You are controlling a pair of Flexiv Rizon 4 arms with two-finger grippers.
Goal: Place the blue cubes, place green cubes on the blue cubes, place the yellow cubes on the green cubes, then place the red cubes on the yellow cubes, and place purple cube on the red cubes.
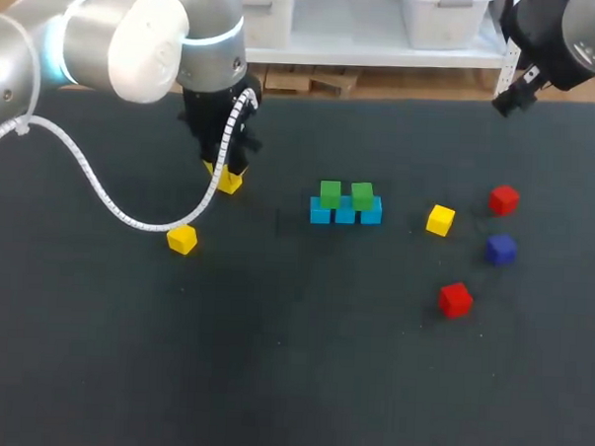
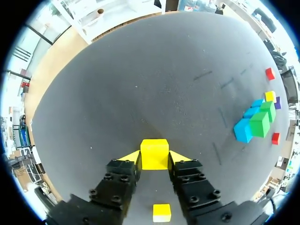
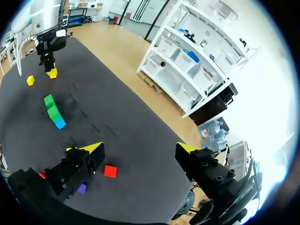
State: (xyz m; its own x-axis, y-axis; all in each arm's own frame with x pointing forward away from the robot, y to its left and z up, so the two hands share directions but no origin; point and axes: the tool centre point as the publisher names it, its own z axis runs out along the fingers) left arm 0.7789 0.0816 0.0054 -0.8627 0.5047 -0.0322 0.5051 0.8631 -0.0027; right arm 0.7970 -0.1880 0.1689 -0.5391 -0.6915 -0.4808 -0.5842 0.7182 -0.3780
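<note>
left fingers (image 2: 130, 156) clenched on a yellow cube (image 2: 154, 153), left of the blue cubes (image 1: 345, 215) | right fingers (image 3: 88, 150) spread wide above the bench (image 1: 291, 361) far right corner | two green cubes (image 1: 330, 194) sit on the blue row

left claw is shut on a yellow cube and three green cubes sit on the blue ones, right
No, only two green cubes sit on the blue cubes, as the head view shows. The left claw is shut on a yellow cube, as you say.

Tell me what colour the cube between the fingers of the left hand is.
Yellow. The cube shows best in the left wrist view.
</note>
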